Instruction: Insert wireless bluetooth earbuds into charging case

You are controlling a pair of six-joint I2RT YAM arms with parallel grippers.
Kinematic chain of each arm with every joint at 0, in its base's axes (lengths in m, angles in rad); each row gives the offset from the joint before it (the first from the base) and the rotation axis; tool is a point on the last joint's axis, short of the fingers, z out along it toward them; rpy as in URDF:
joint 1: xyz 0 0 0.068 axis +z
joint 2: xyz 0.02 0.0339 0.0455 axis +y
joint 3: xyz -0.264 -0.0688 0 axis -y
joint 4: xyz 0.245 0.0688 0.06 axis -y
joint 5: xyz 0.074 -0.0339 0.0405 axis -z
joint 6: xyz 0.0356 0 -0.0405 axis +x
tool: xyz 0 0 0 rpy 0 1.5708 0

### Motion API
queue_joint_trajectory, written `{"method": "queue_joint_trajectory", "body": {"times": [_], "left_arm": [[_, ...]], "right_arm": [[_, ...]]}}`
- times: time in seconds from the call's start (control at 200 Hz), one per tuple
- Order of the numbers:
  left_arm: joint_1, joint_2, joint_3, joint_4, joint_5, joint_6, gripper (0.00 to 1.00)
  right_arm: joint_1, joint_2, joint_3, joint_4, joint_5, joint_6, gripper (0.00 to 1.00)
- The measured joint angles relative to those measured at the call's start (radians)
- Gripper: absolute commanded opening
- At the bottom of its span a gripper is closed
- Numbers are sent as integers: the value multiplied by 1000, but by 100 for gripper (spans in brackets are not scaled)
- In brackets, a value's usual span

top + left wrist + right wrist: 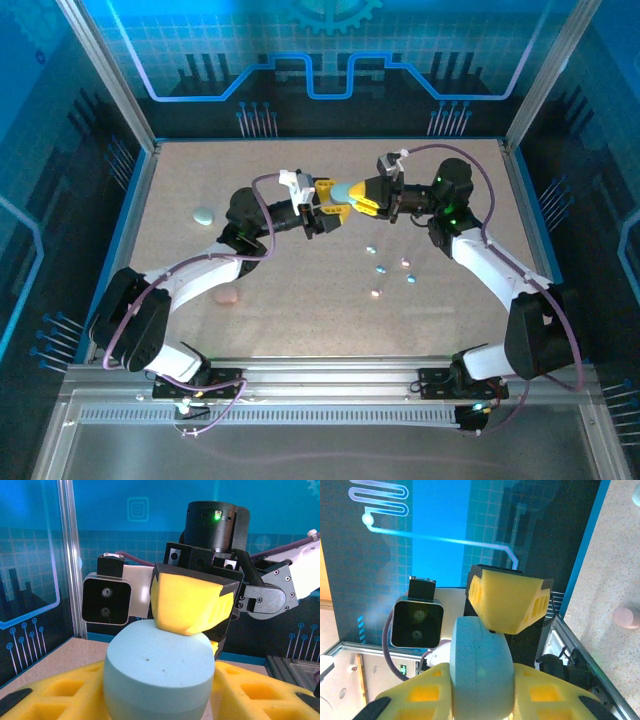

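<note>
Out over the middle of the speckled beige tabletop (200, 170) the two arms meet, with a pale blue oval pebble-shaped case (343, 190) held off the surface between them. The left end effector (330, 206) has its yellow padded fingers (50, 695) closed in on either side of the case. The right end effector (356, 197) grips the same case from the opposite side, and one of its yellow fingers (190, 602) presses on the case's upper face in the left wrist view. In the right wrist view the case stands edge-on between that arm's own pads (547, 700).

The earbuds (381, 268), tiny glossy beads in pale blue, pink and whitish tones, lie loose on the tabletop in a small scatter just nearer than the right end effector, none touching another.

A second pale oval case (204, 215) sits well off to the left, and a pink oval case (227, 295) lies beside the left arm's white link.
</note>
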Motion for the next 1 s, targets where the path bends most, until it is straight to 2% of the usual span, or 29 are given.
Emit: {"method": "queue_joint_trajectory", "body": {"times": [0.4,0.73,0.881,1.001], "left_arm": [[0,0,1,-12,11,7,55],[3,0,1,-34,14,18,34],[5,0,1,-44,18,19,27],[7,0,1,-69,18,19,24]], "right_arm": [[0,0,0,0,0,0,18],[0,0,1,-8,0,-16,20],[0,0,9,-46,0,-50,25],[0,-4,38,-167,6,-140,31]]}}
